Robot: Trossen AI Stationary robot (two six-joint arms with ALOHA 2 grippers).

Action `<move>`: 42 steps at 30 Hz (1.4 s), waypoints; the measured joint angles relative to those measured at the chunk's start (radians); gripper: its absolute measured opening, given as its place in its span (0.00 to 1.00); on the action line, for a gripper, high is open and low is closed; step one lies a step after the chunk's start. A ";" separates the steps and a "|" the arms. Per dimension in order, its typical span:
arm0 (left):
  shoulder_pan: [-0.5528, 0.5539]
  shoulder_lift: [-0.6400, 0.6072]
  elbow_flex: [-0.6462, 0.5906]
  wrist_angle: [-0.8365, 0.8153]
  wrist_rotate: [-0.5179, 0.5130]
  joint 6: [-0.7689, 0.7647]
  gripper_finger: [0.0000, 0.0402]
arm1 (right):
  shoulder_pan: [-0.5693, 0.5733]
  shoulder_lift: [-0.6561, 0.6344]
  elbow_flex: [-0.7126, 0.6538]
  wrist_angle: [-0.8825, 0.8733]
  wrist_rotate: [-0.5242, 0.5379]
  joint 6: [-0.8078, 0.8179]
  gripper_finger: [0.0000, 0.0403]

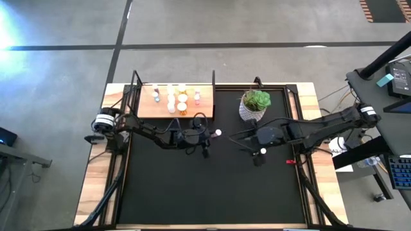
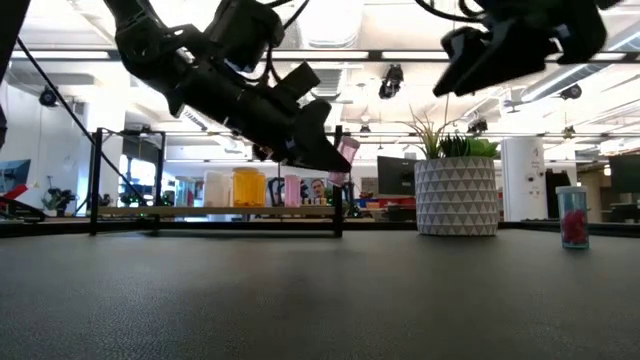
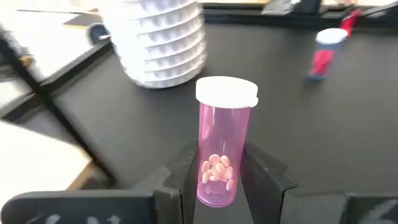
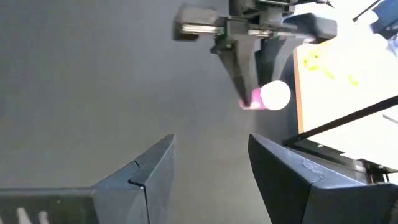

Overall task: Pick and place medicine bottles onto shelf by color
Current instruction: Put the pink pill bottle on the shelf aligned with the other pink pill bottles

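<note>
left wrist view: left tool (image 3: 221, 177) grips pink bottle (image 3: 222, 146), cap forward; right tool (image 4: 208, 165) open.

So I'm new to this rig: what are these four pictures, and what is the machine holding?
They show one moment from four cameras: one overhead, one at table height, and one on each arm's wrist. Two dark robot arms work over a black mat. The left gripper is shut on a pink pill bottle with a white cap, held above the mat; the left wrist picture shows pills inside. The right gripper is open and holds nothing; its wrist camera looks across at the left arm's bottle. At the table's far edge a light-wood shelf already carries several bottles. Beside it stands a potted plant. Another small bottle with red contents stands on the mat.
</note>
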State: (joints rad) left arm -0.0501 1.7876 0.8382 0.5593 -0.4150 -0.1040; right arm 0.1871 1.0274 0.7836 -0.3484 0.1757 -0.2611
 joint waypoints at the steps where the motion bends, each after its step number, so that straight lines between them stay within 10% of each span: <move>1: 0.004 -0.009 -0.012 -0.002 -0.016 0.005 0.22 | 0.000 -0.019 -0.025 0.018 0.000 0.000 0.48; 9: 0.028 -0.152 -0.157 0.033 -0.146 -0.024 0.22 | 0.000 -0.161 -0.219 0.152 0.000 0.022 0.48; 20: 0.034 -0.113 -0.392 0.566 -0.372 -0.040 0.22 | 0.000 -0.320 -0.436 0.426 0.009 -0.006 0.48; 42: 0.060 0.273 -0.229 0.821 -0.612 -0.141 0.22 | 0.000 -0.373 -0.562 0.488 0.047 0.086 0.48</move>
State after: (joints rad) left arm 0.0097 2.0601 0.6097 1.3803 -1.0268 -0.2449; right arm 0.1867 0.6546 0.2214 0.1399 0.2222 -0.1747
